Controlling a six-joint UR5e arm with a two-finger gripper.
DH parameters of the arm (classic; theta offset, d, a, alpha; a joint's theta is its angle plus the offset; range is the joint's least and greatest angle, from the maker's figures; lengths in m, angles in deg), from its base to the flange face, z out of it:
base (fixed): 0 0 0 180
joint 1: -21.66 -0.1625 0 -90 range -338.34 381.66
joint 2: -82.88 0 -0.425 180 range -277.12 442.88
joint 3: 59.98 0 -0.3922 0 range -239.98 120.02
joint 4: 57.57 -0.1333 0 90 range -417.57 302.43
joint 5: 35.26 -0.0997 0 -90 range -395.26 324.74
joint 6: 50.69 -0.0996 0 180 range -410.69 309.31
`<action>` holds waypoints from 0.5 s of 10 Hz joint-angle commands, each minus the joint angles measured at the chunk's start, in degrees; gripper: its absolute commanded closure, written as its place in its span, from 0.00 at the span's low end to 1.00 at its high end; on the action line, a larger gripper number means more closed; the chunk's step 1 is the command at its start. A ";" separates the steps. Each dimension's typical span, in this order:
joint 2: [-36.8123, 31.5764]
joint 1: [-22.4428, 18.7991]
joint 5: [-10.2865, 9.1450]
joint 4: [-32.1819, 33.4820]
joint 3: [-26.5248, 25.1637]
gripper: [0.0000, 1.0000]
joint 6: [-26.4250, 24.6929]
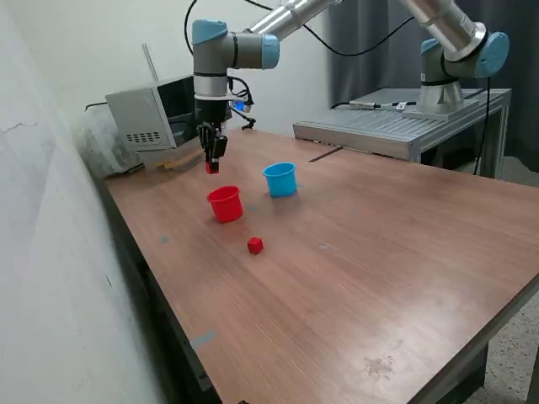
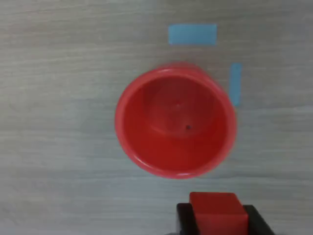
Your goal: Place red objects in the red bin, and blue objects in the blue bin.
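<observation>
No text, label, brand or number is showing legibly on anything in either view.

On the tabletop two tubs stand near each other, the red bin toward the exterior view's left of the blue bin and slightly nearer the camera. One cube lies on the tabletop in front of the red bin, apart from it. The hand hangs above the red bin, seemingly a little behind it, with a second cube between its fingers.
</observation>
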 commanded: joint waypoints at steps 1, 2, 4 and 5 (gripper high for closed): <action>2.92 0.57 0.31 1.40 0.96 1.00 -3.69; 3.54 0.57 0.40 1.40 1.05 1.00 -4.31; 3.98 0.84 1.19 1.31 0.53 1.00 -4.32; 3.99 1.45 1.45 1.31 0.18 1.00 -4.40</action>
